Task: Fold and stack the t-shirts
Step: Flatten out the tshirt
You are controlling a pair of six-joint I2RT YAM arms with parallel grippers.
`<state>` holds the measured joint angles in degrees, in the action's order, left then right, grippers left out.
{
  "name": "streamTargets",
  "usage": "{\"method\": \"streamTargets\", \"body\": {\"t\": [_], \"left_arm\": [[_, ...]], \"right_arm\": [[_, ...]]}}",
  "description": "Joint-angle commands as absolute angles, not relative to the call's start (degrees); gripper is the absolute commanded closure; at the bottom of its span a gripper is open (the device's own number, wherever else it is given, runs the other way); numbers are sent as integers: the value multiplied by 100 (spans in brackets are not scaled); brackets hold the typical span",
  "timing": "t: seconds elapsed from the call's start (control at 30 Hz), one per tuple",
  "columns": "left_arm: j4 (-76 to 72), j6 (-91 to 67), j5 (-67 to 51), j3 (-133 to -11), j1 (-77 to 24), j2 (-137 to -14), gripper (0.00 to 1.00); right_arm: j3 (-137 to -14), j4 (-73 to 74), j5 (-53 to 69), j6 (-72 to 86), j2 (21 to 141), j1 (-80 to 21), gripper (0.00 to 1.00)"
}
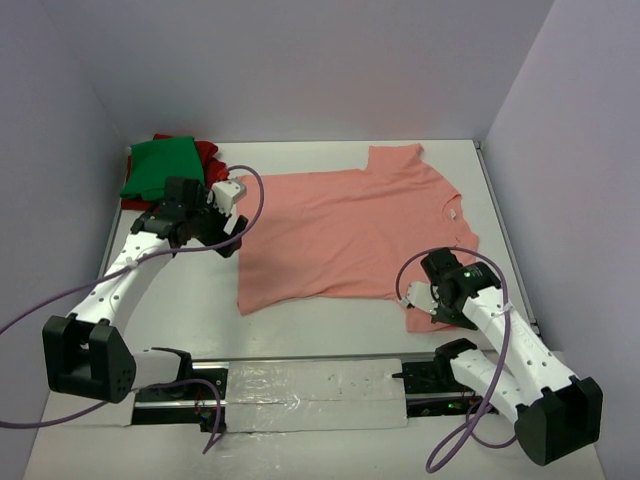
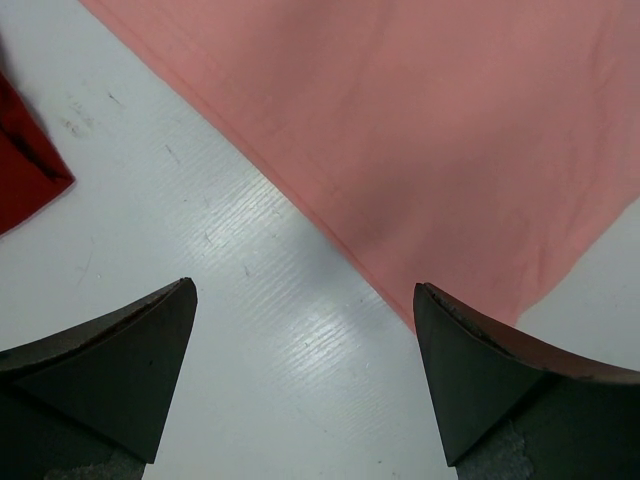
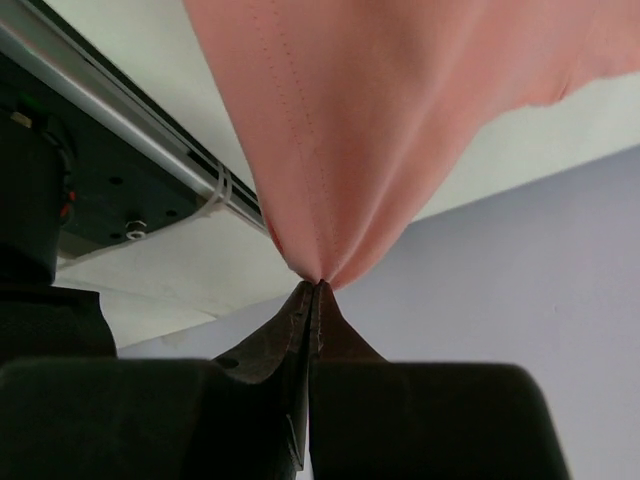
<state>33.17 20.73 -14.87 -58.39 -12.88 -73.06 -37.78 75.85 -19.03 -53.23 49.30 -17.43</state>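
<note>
While the salmon-pink t-shirt (image 1: 345, 225) lies spread across the middle of the top view, the green t-shirt (image 1: 160, 165) sits at upper left over the dark red t-shirt (image 1: 208, 150). The left gripper (image 1: 228, 228) hangs at the pink shirt's left edge, and the right gripper (image 1: 412, 303) is at its lower-right sleeve.

In the left wrist view, the fingers are spread wide above the bare table (image 2: 250, 300), holding nothing, with the shirt's corner just beside.

In the right wrist view, the jaws are pinched tight on a peak of pink cloth.

The first fold looks to be starting. Next, the left gripper must close on its edge.
</note>
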Motion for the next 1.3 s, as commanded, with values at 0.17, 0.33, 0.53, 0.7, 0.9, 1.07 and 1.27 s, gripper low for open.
{"method": "streamTargets", "body": {"t": [0.17,0.33,0.53,0.7,0.9,1.07,1.27], "left_arm": [[3998,2610,-2381,-6451,-1239,-7558,1],[3990,2610,-2461,-6460,-1230,-7629,1],[3718,2540,-2584,-6276,-1178,-7471,1],[3437,2181,-2795,-6073,-1160,-7383,3],[3534,1812,-2321,-6056,-1134,-7989,16],[3366,1311,-1821,-6073,-1073,-8586,16],[3288,1108,-2056,-6337,-1020,-9430,23]], "right_arm": [[-3814,8332,-1406,-6196,5509,-1687,100],[-4498,8174,-1249,-5898,6081,-1644,36],[-5413,7209,-810,-6170,5627,-1609,0],[-5687,5368,-150,-5434,5458,-1608,2],[-5713,4475,-141,-4439,6143,-1608,4],[-5757,4114,-44,-3999,6442,-1600,4],[-5862,4043,43,-3762,6530,-1608,4]]}}
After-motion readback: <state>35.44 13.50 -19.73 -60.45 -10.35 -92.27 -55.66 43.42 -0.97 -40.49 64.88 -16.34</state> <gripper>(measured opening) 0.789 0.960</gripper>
